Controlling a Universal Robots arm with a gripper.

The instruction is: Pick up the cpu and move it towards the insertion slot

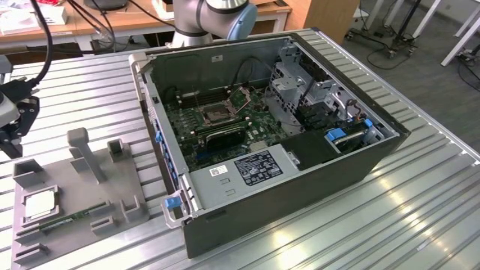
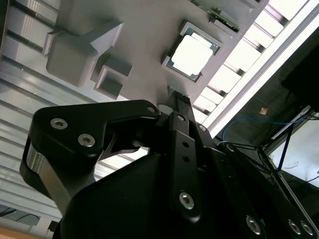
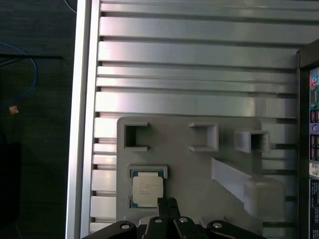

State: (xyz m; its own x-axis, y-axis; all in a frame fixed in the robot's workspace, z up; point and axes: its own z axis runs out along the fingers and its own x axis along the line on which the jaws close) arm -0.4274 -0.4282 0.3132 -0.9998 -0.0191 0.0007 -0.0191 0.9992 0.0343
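Your end effector (image 3: pixel 167 201), fingers together and empty, hovers near the cpu (image 1: pixel 41 206) at the exterior view's lower left; descending closed could strike it

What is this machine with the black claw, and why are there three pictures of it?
It is a robot arm with a black claw, called a gripper, at its end. One picture comes from a camera standing off to the side. The other two come from cameras riding on the arm near the claw, so they look past it. On the metal table stands an open computer case. Beside it is a grey holder with pockets. In one pocket lies the cpu, a small silvery square chip. The job is to carry it toward the insertion slot, the square socket inside the case. The claw is shut and holds nothing. It hangs above the holder, near the chip, which lies untouched in its pocket.
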